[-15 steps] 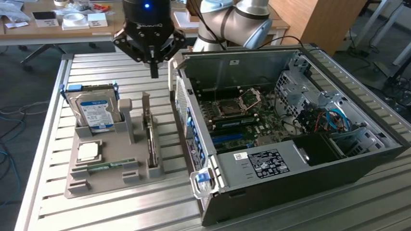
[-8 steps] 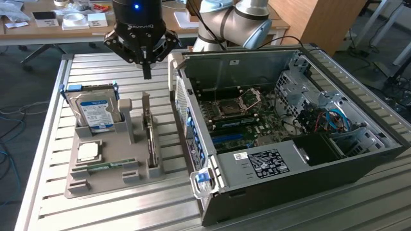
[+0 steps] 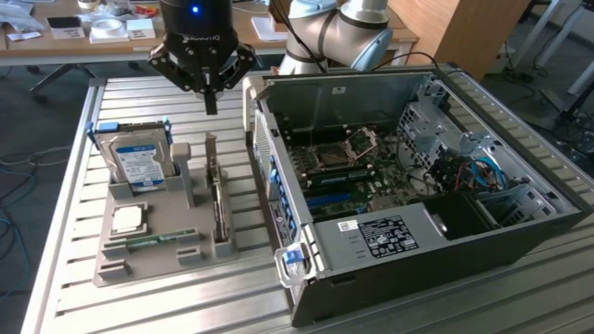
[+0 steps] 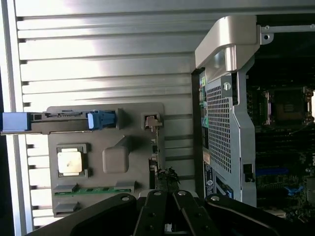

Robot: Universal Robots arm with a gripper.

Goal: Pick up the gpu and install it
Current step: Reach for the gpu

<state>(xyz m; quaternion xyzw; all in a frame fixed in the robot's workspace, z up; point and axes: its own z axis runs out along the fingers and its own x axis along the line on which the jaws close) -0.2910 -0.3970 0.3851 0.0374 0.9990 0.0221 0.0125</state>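
The gpu [image 3: 219,202] is a thin dark card standing on edge in a slot of the beige parts holder [image 3: 177,268], its pale bracket end toward the far side. In the wrist view the gpu [image 4: 154,147] appears edge-on as a narrow strip along the side of the holder [image 4: 133,147] nearest the case. My black gripper [image 3: 211,104] hangs in the air above the far end of the card, fingers pressed together with nothing between them. The gripper [image 4: 167,184] sits over one end of the card in the wrist view, apart from it.
The holder also carries a blue-labelled hard drive [image 3: 139,163] standing upright, a CPU [image 3: 127,220] and a green RAM stick [image 3: 153,241]. An open computer case [image 3: 418,202] lies on the exterior view's right, motherboard [image 3: 348,170] exposed. The slatted metal table [image 3: 186,306] runs under everything.
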